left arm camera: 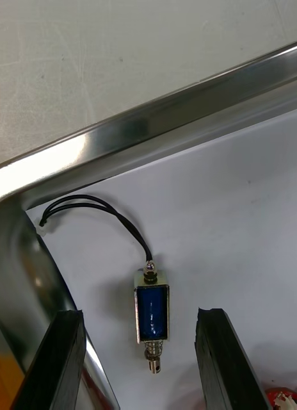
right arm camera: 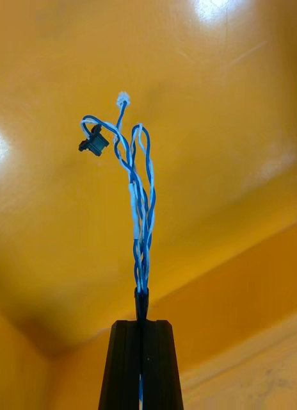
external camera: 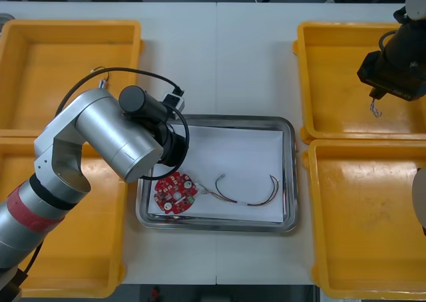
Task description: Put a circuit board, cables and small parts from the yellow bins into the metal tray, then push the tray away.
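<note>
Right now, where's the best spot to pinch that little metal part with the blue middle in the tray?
Probably its boxy body, across the two flat long sides, from straight above: the small metal part lies flat in the tray. The open left gripper straddles it that way. Skip the thin black wires; they'd slip.

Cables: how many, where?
3. Twisted blue-and-white cable in the right gripper over the far right yellow bin; red-and-yellow cable in the shiny metal tray; thin black cable on a small metal part there, by the open left gripper. Others may be hidden.
</note>
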